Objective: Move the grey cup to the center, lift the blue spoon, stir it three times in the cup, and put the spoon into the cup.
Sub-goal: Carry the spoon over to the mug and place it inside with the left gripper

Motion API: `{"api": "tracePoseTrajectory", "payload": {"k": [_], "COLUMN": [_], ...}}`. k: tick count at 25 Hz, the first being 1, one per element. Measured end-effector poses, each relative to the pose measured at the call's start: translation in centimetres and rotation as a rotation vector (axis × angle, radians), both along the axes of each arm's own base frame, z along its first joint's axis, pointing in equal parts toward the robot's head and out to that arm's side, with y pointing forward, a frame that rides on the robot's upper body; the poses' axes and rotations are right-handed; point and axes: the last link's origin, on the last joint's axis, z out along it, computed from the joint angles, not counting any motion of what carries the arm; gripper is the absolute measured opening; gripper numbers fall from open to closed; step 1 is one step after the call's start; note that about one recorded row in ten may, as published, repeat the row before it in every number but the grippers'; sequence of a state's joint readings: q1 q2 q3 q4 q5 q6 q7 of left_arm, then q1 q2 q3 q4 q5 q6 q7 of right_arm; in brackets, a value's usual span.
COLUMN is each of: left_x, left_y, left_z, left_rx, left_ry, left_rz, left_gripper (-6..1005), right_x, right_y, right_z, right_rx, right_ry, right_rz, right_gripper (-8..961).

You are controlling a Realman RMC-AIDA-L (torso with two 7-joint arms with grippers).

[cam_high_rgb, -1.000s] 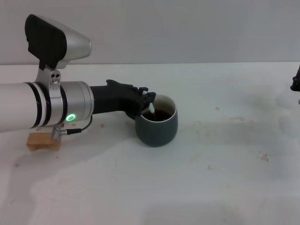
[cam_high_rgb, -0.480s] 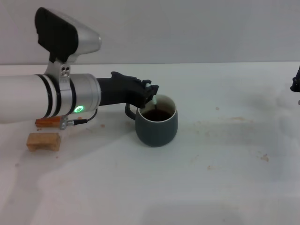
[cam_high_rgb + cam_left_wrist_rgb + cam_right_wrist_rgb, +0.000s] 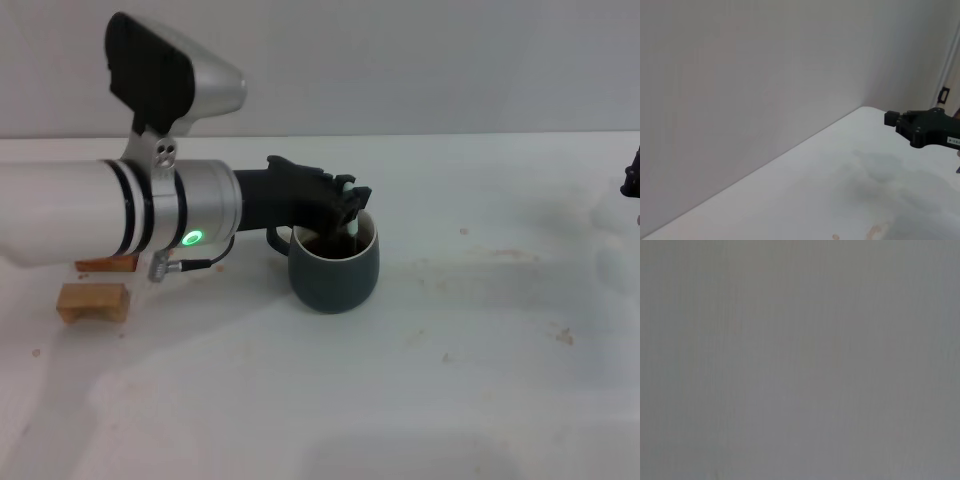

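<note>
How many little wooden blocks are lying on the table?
2, both on the robot's left side of the white table: a tan block lying in the open, and an orange block behind it, mostly covered by the left arm. More could be hidden under that arm.

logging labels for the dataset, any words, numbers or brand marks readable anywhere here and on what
No readable text anywhere.
Right pincer: a small white label strip on its black body in the left wrist view, print too small to read.
Left arm: only a green indicator light, no lettering.
Grey cup: plain, no mark.
Right wrist view: blank grey.
</note>
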State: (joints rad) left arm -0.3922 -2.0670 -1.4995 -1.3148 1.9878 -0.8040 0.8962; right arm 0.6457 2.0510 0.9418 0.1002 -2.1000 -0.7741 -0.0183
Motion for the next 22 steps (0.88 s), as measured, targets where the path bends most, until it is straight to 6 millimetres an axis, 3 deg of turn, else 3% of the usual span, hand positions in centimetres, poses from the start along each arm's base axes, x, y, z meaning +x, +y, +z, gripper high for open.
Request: {"api": "tracePoseTrajectory", "payload": {"k": [3,7,10,22], "left_x": [0.0,-2.0,-2.4,-1.6], "left_y": [0.0,-0.6,-0.3,1.7], "left_z": [0.0,0.7,0.7,0.1], "left_rx": [0.000,0.025,0.039,0.046], "left_ry": [0.000,0.007,0.019,0.057], "left_rz": [0.000,0.044,0.042,-0.002], "left_gripper": [184,182,182,178], "right_x": [0.0,-0.1,-0.2,-0.1], "right_y": [0.0,0.1,0.1,0.0], "right_z": [0.0,0.0,-0.1,-0.1], "right_rx": [0.000,0.000,-0.002,-0.001], "right_ry": [0.000,0.001,0.001,0.003], "right_rz": [0.000,0.002,0.005,0.000], "right_gripper": [32,32,32,33]}}
